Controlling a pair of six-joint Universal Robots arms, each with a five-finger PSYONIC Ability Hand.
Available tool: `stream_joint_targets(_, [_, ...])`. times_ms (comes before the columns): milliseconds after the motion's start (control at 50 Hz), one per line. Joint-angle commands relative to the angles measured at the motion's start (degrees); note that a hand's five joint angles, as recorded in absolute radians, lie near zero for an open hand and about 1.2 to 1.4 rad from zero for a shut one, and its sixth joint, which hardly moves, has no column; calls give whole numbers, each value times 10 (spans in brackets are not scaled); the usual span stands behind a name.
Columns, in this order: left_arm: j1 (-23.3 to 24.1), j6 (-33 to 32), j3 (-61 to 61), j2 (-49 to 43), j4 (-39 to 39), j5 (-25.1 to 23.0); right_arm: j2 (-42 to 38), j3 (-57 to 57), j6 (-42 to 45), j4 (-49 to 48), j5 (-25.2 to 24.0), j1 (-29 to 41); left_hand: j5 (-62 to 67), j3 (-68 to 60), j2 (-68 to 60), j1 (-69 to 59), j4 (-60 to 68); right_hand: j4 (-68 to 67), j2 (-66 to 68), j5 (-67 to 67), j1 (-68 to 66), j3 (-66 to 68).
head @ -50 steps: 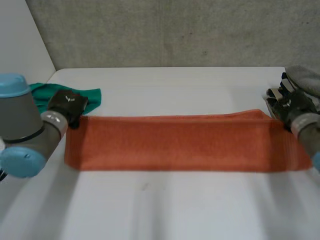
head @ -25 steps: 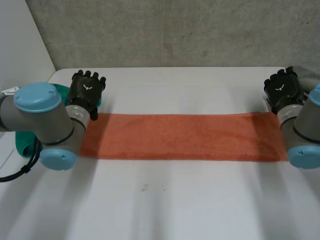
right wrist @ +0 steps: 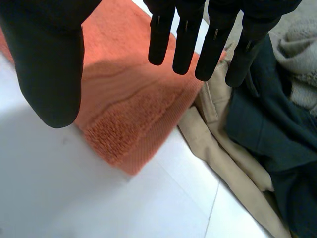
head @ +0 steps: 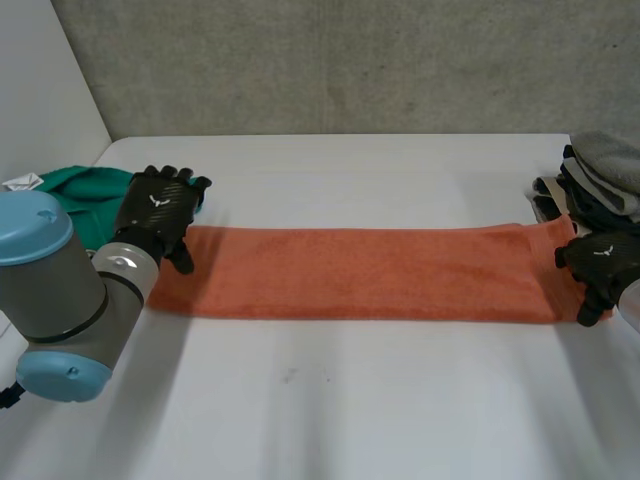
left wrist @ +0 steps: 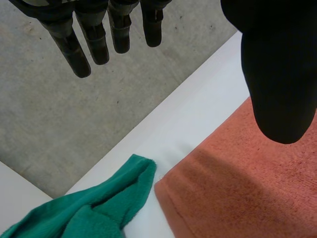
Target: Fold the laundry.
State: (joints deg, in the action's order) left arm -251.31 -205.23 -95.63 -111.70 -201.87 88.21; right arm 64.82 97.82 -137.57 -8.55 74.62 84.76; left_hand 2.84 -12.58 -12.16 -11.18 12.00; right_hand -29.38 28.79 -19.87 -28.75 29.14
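Beside the green cloth, the left hand hovers over the towel's left end, fingers straight, thumb apart, empty. That towel lies flat on the table in a long strip, likely awaiting an end-to-end fold. By the pile, the right hand hangs over its other end, equally spread.

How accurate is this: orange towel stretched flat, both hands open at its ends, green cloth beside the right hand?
Wrong side: the head view shows the green cloth beside the left hand; a pile of clothes sits by the right hand. The rest holds: orange towel stretched flat, both hands open at its ends.
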Motion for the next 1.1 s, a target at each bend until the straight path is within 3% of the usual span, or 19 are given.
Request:
stream_joint_targets(20, [-1, 9, -3, -4, 1, -7, -39, -15, 4, -33, 1, -6, -1, -2, -6, -16, 7, -148, 154, -143, -155, 151])
stream_joint_targets(80, [-1, 10, -3, -4, 1, -7, -60, -28, 6, -31, -2, -12, -1, -2, -6, -16, 7, -505, 511, -500, -511, 508])
stream_joint_targets(140, [0, 10, -4, -4, 1, -7, -64, -34, 16, -23, 11, -27, -1, -2, -6, -16, 7, -506, 512, -501, -512, 509])
stream_joint_targets(340, [-1, 11, -6, 4, 2, -5, -6, -20, 47, -7, -21, -153, 1, -3, -7, -17, 9, -506, 512, -501, -512, 509])
stream_joint_targets(480, [0, 11, -14, 5, 3, -6, 8, -50, 138, 1, 26, -213, -1, -2, -6, -16, 7, -506, 512, -501, -512, 509])
stream_joint_targets(540, [0, 11, -14, 10, 3, -6, 21, -57, 139, 3, 46, -216, -1, -2, -6, -16, 7, -506, 512, -501, -512, 509])
stream_joint_targets(600, [-1, 11, -14, 17, 2, -6, 68, -59, 129, 3, 50, -156, -1, -2, -6, -16, 7, -506, 512, -501, -512, 509])
stream_joint_targets(660, [-1, 11, -14, 20, 2, -5, 101, -69, 94, -2, 50, -50, 1, -3, -7, -17, 9, -506, 512, -501, -512, 509])
stream_joint_targets(800, [0, 12, -19, 35, 3, -5, 95, -102, 22, -37, 44, 164, -1, -2, -6, -16, 7, -506, 512, -501, -512, 509])
stream_joint_targets(900, [0, 12, -25, 37, 2, -5, 3, -135, 31, -109, 25, 363, -1, -2, -6, -16, 7, -506, 512, -501, -512, 509])
stream_joint_targets(960, [0, 12, -25, 35, 2, -5, -54, -149, 47, -126, 8, 438, -1, -2, -6, -16, 7, -506, 512, -501, -512, 509])
stream_joint_targets(1100, [3, 11, -25, 32, 2, -5, -161, -156, 77, -127, -20, 495, -3, 0, -4, -14, 6, -506, 512, -501, -512, 509])
